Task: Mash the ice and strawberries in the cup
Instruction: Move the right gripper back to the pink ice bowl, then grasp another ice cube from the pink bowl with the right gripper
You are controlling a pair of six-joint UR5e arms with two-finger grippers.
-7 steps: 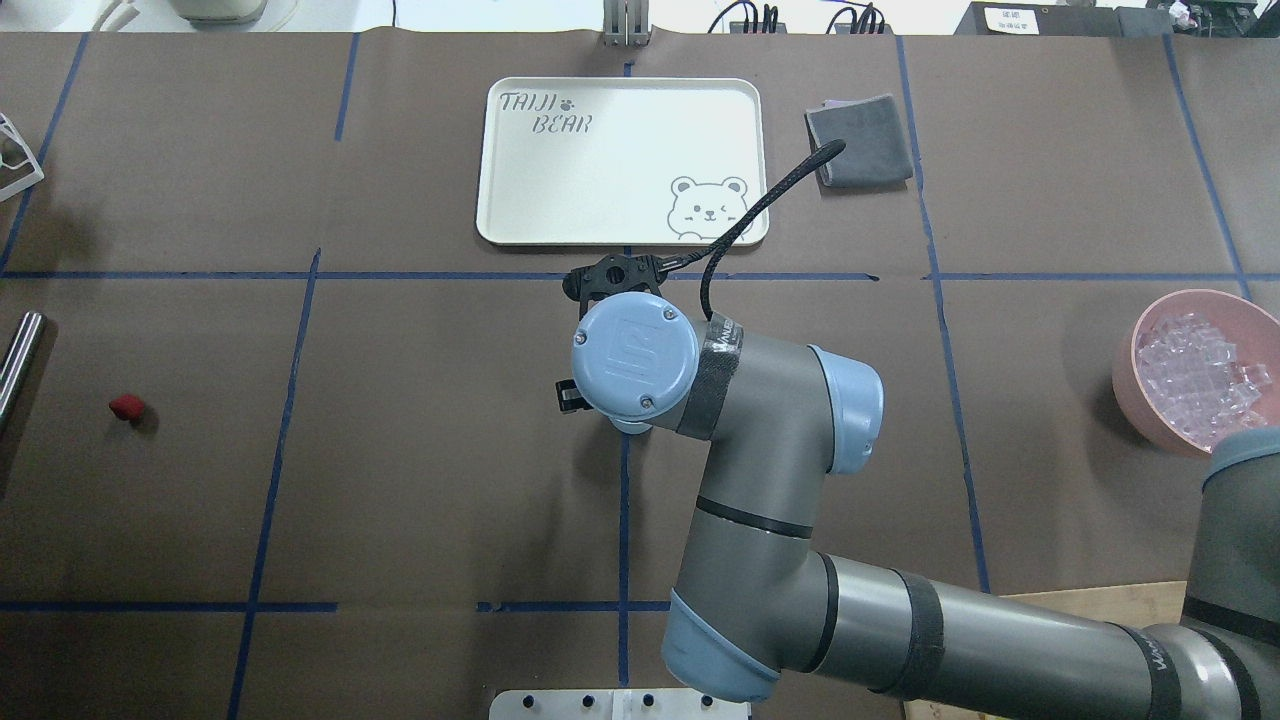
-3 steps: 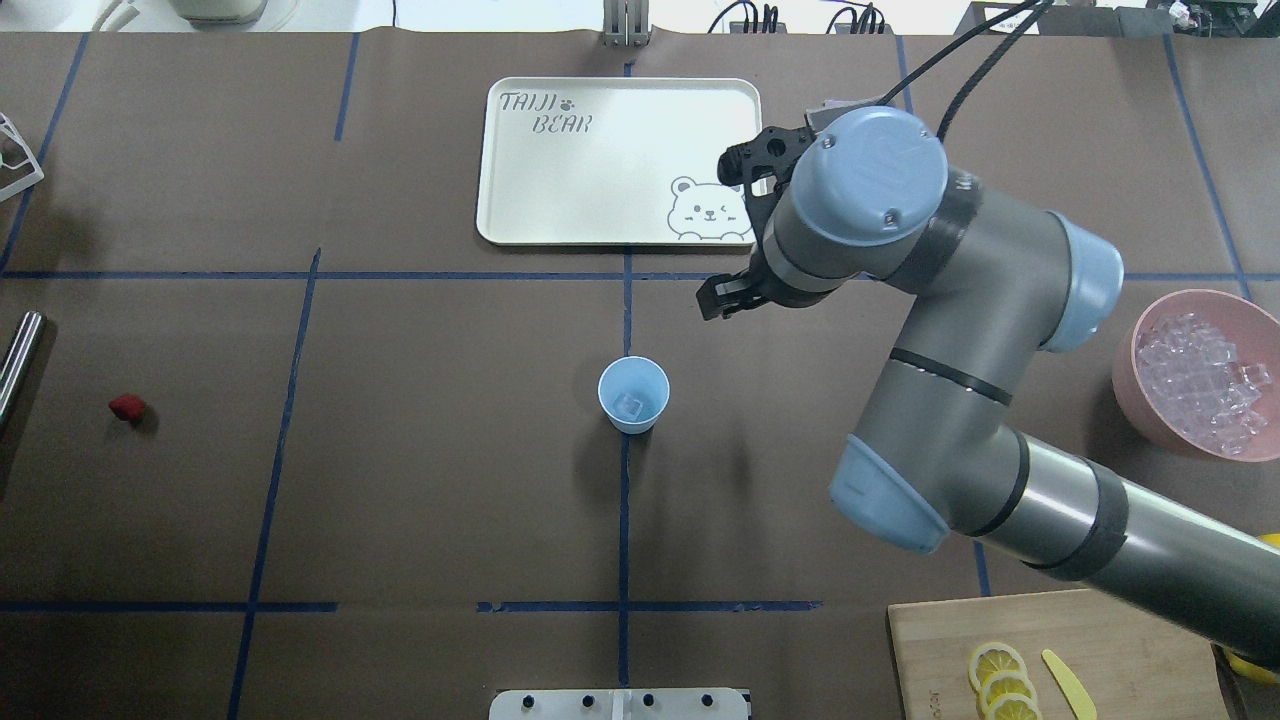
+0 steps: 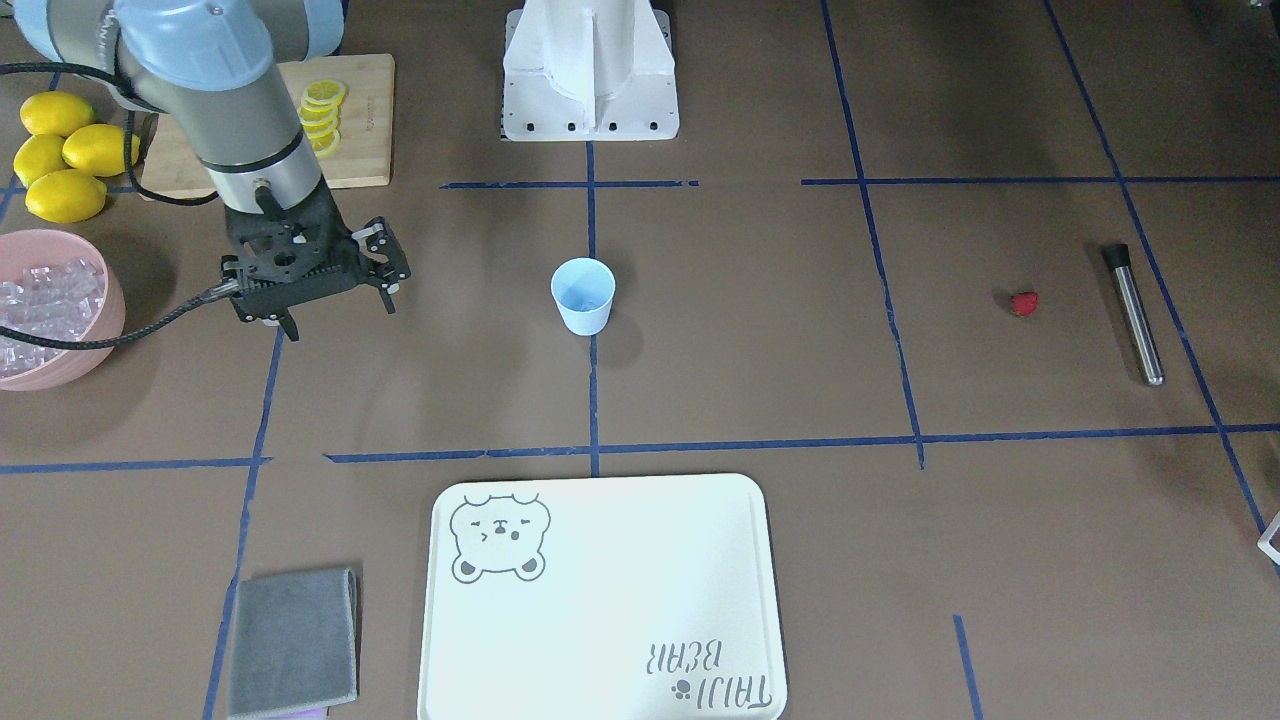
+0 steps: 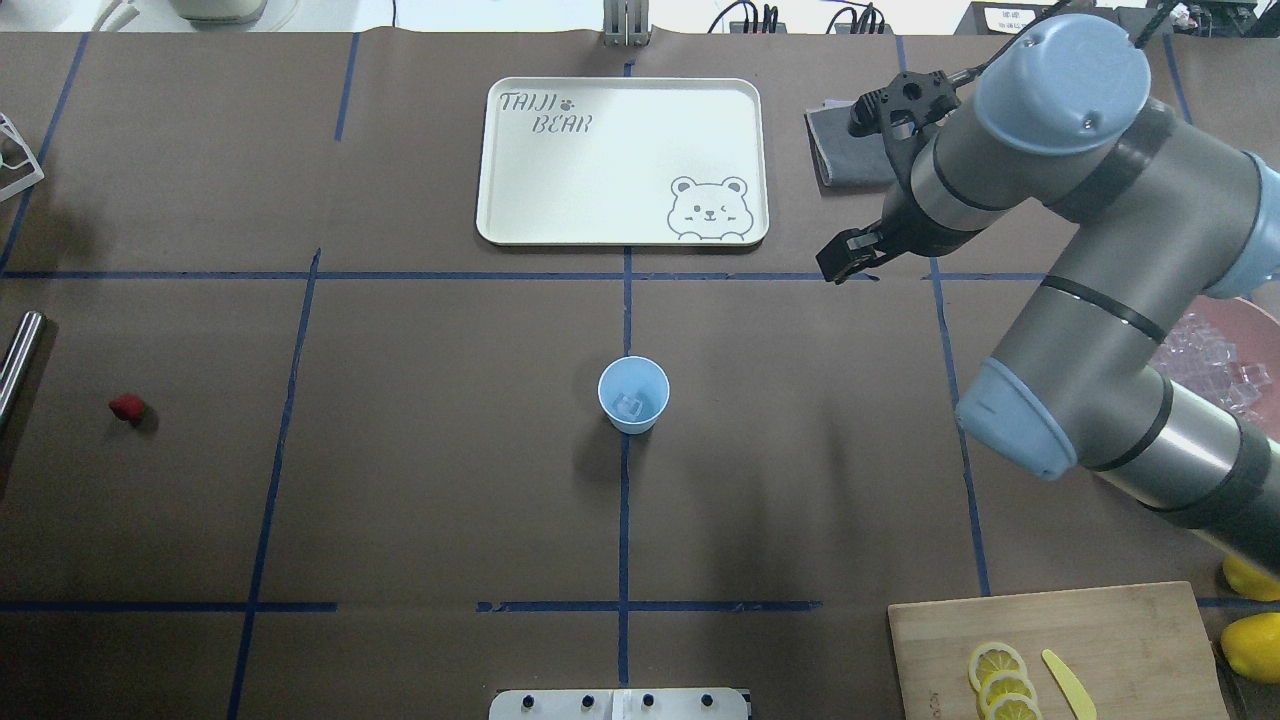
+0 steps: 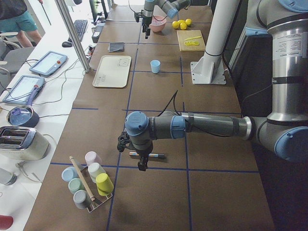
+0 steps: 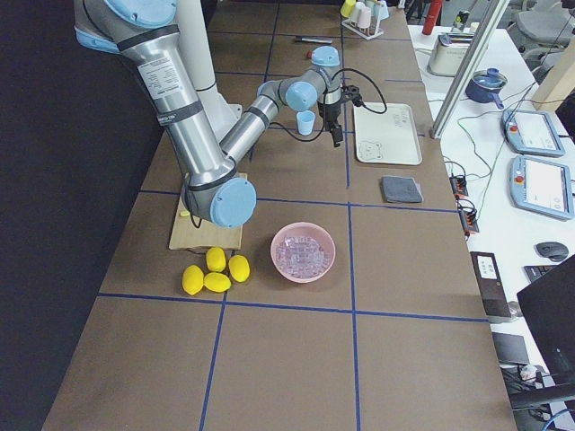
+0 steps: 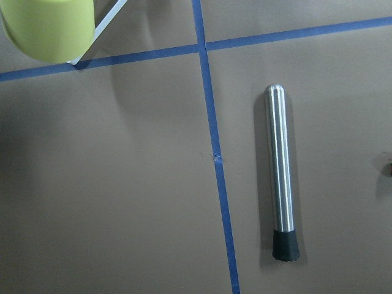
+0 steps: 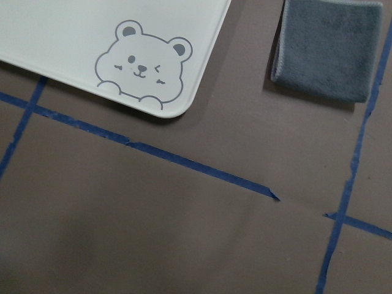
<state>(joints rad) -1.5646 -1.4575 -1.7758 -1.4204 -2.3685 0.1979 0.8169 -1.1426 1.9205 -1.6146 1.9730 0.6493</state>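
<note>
Exterior front-facing: strawberry [image 3: 1023, 303], far from cup [image 3: 583, 295], likely soft, light; pinch gently mid-body; right gripper [image 3: 340, 312] jaws spread, empty.

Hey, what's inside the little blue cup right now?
Inside the cup sits one ice cube; no strawberry, which lies on the table. The rim hides part of its floor.

Cup [image 4: 633, 394]: one stood
Ice cube [image 4: 628, 404] in cup: one showed
Strawberry [image 4: 127, 407]: one lay
Whole lemons [image 3: 65, 195]: four lay
Pink bowl [image 3: 115, 300]: one
Tray [image 4: 620, 160]: one
Grey cloth [image 3: 292, 640]: one
Metal rod [image 3: 1135, 315]: one
Cutting board [image 4: 1100, 640]: one
</note>
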